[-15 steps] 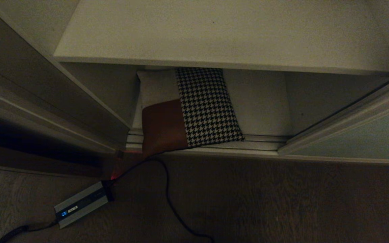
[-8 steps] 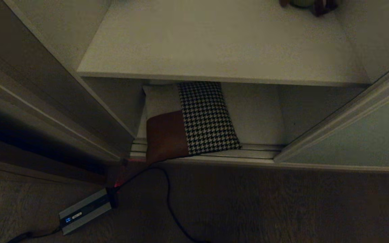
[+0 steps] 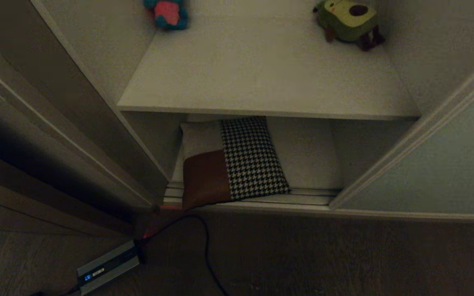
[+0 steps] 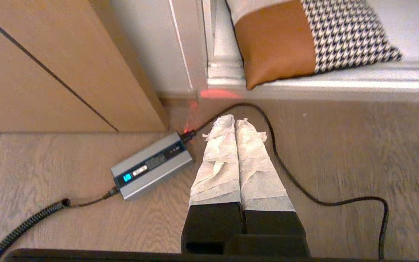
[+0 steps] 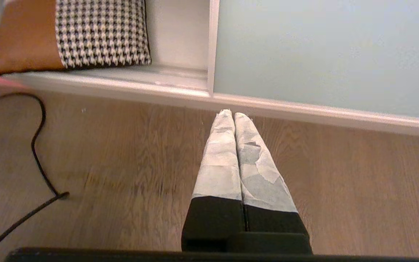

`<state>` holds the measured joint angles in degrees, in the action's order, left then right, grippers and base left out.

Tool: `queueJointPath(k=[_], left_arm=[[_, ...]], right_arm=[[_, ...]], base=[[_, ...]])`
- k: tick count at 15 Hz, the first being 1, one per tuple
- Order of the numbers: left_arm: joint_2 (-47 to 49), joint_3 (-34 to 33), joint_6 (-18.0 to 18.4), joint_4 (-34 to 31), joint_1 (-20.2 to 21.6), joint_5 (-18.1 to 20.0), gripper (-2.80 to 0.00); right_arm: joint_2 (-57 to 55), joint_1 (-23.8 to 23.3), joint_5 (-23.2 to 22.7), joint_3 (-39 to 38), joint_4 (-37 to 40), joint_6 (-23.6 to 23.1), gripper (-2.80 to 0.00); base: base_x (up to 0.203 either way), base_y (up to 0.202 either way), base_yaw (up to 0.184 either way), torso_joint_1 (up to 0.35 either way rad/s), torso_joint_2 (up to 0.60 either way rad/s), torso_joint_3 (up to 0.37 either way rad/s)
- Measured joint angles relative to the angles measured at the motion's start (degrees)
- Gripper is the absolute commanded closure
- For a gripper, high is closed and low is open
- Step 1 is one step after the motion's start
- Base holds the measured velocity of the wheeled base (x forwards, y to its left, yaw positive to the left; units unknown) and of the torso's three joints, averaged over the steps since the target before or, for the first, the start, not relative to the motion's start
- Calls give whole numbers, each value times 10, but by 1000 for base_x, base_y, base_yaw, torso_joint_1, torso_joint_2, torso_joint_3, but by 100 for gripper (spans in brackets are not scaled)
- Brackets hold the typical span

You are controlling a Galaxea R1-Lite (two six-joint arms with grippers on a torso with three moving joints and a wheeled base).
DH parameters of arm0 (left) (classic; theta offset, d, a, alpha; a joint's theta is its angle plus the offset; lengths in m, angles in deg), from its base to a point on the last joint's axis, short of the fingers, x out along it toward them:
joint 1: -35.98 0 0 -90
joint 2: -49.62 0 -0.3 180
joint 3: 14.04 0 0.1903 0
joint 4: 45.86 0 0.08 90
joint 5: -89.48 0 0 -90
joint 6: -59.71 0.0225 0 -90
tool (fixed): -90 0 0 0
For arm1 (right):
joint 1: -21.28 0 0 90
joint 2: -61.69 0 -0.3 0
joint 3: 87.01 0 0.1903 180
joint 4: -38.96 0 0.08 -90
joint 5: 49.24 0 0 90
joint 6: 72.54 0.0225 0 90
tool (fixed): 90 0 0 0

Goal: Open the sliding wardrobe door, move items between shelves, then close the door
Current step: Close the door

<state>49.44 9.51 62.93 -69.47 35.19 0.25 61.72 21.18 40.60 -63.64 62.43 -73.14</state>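
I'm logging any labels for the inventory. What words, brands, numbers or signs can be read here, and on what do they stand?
None can be read.
Power brick: a lit blue display and a small pale label, both too small to read.
Cushion, sliding wardrobe door, shelf, green plush toy, pink and teal toy: no text visible.

Wardrobe open; shelf mid clear, toys at back, door blocks right.

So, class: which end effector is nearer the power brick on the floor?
Left. The left end effector hangs just beside the power brick, its tips near the cabled end. The right end effector hangs before the door; no brick shows there.
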Motion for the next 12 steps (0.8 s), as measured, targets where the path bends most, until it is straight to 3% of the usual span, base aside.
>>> queueJointPath(k=[5,12], left_arm=[[0,0,0,0,0,0,0],[0,0,0,0,0,0,0]], right_arm=[[0,0,0,0,0,0,0],[0,0,0,0,0,0,0]], base=[[0,0,0,0,2,179],[0,0,0,0,0,0]])
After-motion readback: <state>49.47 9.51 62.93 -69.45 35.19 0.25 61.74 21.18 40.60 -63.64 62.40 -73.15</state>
